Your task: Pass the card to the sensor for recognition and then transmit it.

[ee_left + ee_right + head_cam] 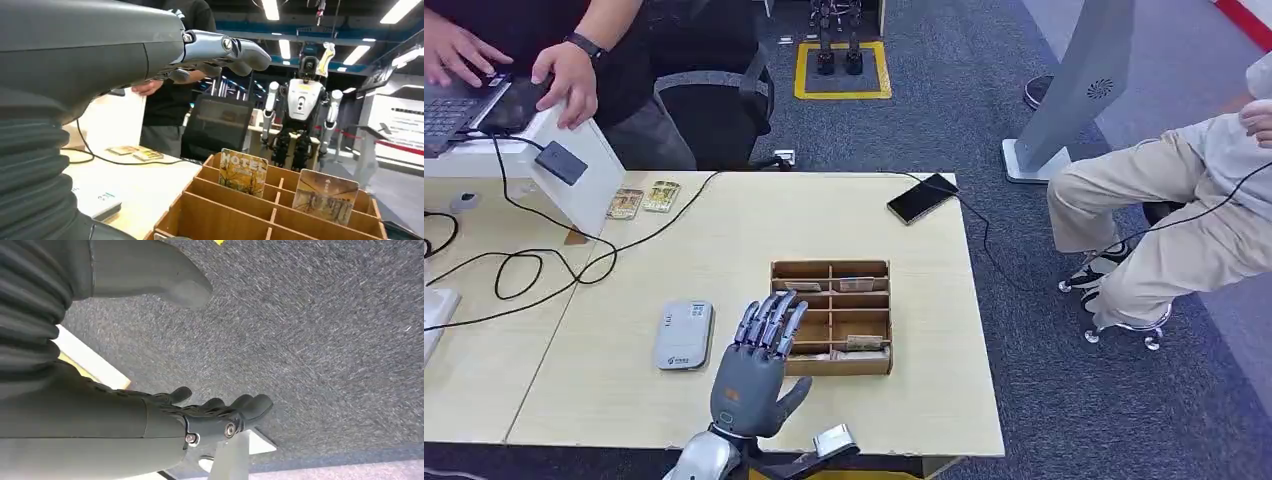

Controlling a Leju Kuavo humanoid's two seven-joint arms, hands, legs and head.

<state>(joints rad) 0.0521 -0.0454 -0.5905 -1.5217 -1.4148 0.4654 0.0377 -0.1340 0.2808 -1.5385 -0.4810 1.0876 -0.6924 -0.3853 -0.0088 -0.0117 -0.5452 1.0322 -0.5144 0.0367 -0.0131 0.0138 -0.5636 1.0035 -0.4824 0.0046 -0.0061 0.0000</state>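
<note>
Left robot hand (759,365) held above the pale wooden surface (724,240), fingers straight and slightly apart, grasping nothing; its fingertips overlap the near-left corner of the open wooden divided card box (832,317) in head view, so what lies in that corner is hidden. Wrist and forearm cut off by the picture's lower edge. In the left wrist view the same robot hand (215,52) hangs over the box (280,210), with two picture cards standing upright in compartments: a yellow-brown "HOTEL" card (243,172) and a brown-beige card (325,196) beside it, in the next compartment. Both sit beyond and below the fingers, not touched. From the head view the cards show as thin edges only; which slot each is in is hard to tell.

Right robot hand (210,415) hangs over grey carpet, fingers loosely extended, released, holding nothing.

Flat grey rounded card reader (684,335) lies on the surface just left of the left robot hand, apart from it. Two more small cards (644,199) lie at the far edge by a white stand. Black phone (922,198) at the far right corner. Person at a laptop, top left, partly cropped; another seated person at right, cropped.
</note>
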